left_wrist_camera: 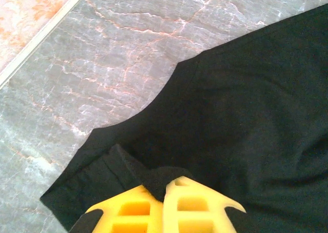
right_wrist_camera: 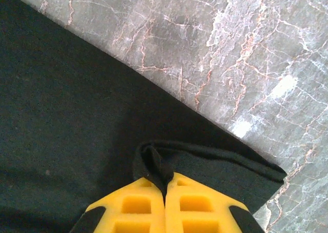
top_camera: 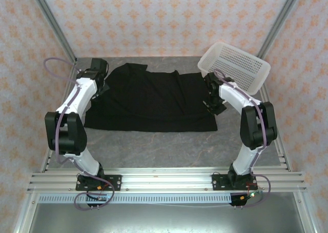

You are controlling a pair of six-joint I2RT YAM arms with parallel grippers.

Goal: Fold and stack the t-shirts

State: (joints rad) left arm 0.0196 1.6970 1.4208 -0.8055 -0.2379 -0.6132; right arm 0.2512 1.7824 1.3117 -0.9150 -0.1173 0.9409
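The left gripper was pressed together on a small ridge of the black t-shirt, its yellow fingers meeting with the cloth bunched up at their tips. Seen from above, this gripper sat at the shirt's 10 o'clock corner, where the fabric was rumpled into a raised fold. The right gripper was likewise closed, pinching a narrow pleat of the same shirt between its yellow fingers, and from above it stood on the garment's 3 o'clock edge. The shirt lay between the two arms, spread wide over the middle of the grey marbled table and reaching toward 12 o'clock, with plain black cloth facing up and a few long creases crossing it. Its edge at 6 o'clock ran nearly straight, a little below both grippers. In the left wrist view the shirt's edge ran from 7 o'clock up to 1 o'clock, with bare table at 10 and 11 o'clock. In the right wrist view the cloth covered the 7 to 11 o'clock side, a doubled hem band ended at 4 o'clock, and the table showed from 12 to 4 o'clock. A white perforated basket sat tilted at the table's 1 o'clock corner, just beside the right arm's wrist.
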